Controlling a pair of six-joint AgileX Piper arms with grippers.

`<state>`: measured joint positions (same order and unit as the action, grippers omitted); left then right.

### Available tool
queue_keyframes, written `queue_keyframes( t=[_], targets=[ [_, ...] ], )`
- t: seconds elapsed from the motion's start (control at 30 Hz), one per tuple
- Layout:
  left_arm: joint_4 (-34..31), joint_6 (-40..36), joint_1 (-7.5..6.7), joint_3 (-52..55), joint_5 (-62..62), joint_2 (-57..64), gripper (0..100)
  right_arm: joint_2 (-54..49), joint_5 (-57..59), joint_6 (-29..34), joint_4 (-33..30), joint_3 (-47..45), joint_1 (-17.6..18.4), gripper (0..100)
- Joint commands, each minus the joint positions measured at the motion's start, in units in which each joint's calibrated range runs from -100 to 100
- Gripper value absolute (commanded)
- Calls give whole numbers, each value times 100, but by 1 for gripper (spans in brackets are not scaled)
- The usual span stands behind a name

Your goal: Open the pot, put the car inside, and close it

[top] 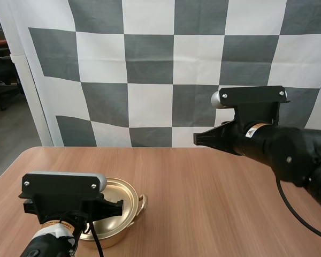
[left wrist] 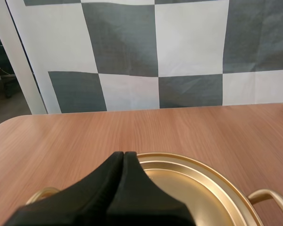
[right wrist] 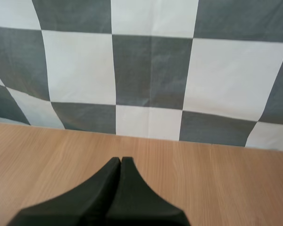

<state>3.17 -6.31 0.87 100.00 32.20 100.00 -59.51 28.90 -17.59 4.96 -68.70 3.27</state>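
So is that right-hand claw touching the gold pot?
Apart. The high view shows the right gripper up in the air, far across the table from the pot.

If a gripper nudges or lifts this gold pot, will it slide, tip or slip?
The pot looks wide and low, so it would probably slide on the smooth table rather than tip. Its thin, shiny metal suggests it is light, stiff and perhaps slippery to pinch. The loop handle seems the surer grip.
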Motion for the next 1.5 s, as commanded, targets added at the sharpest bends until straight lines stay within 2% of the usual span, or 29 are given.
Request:
queue_keyframes(
  t=[0.0, 0.17, 0.4, 0.57, 0.7, 0.87, 1.07, 1.2, 1.37, 1.47],
  targets=[
    [-9, -1, -5, 0, -238, 0, 0, -541, -834, 187, -1120, -395, 7, 0],
    [-9, -1, -5, 0, -238, 0, 0, -1136, -657, 177, -1120, -824, 7, 0],
    [-9, -1, -5, 0, -219, 0, 0, -1493, 354, 177, -1120, -874, -38, 0],
    [-22, -1, -5, 0, -285, 0, 0, -2166, 1175, 177, -1120, -874, -38, 0],
    [-22, -1, -5, 0, -285, 0, 0, -2703, 1029, 177, -987, -874, -38, 0],
    [-22, -1, -5, 0, -285, 0, 0, -2901, 744, 187, -565, -907, -38, 0],
    [-22, -1, -5, 0, -285, 0, 0, -2901, -57, 176, -622, -1878, -47, 0],
    [-22, -1, -5, 0, -285, 0, 0, -3195, -200, 165, -752, -2417, -47, 0],
    [-22, -1, -5, 0, -285, 0, 0, -4049, 186, 165, -707, -2494, -47, 0],
    [-22, -1, -5, 0, -285, 0, 0, -4049, 604, 174, -747, -2494, -112, 0]
  ],
)
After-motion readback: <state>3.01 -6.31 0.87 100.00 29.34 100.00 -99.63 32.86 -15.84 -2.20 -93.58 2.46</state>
